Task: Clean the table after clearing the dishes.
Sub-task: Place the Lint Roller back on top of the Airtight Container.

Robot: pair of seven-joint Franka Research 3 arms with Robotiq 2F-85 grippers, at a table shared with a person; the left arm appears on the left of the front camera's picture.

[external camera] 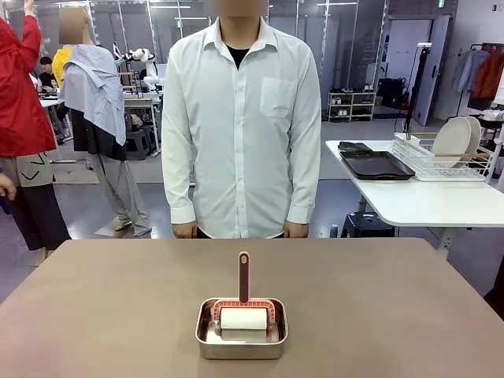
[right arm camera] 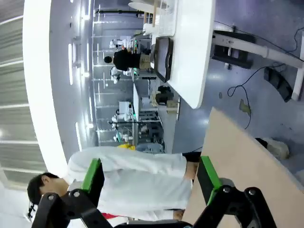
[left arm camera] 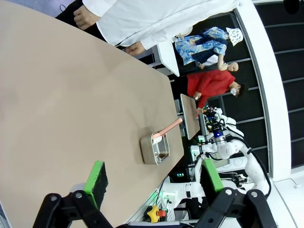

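The table (external camera: 118,307) has a plain brown top, and a steel pan (external camera: 242,331) with a red-handled roller (external camera: 243,303) sits near its front middle. The dishes, white plates (external camera: 455,138), stand upright in a wire rack on the white side table at the right. Dark trays (external camera: 376,164) lie stacked beside the rack. In the left wrist view my left gripper (left arm camera: 154,178) hangs open above the table (left arm camera: 71,95), with the pan (left arm camera: 154,150) some way ahead of it. My right gripper (right arm camera: 149,175) is open in the air, past a table corner (right arm camera: 242,166).
A person in a white shirt (external camera: 240,118) stands at the far edge with arms down. The white side table (external camera: 425,197) stands to the right, beyond the brown table; it also appears as the white side table (right arm camera: 190,47) in the right wrist view. Other people stand at the back left.
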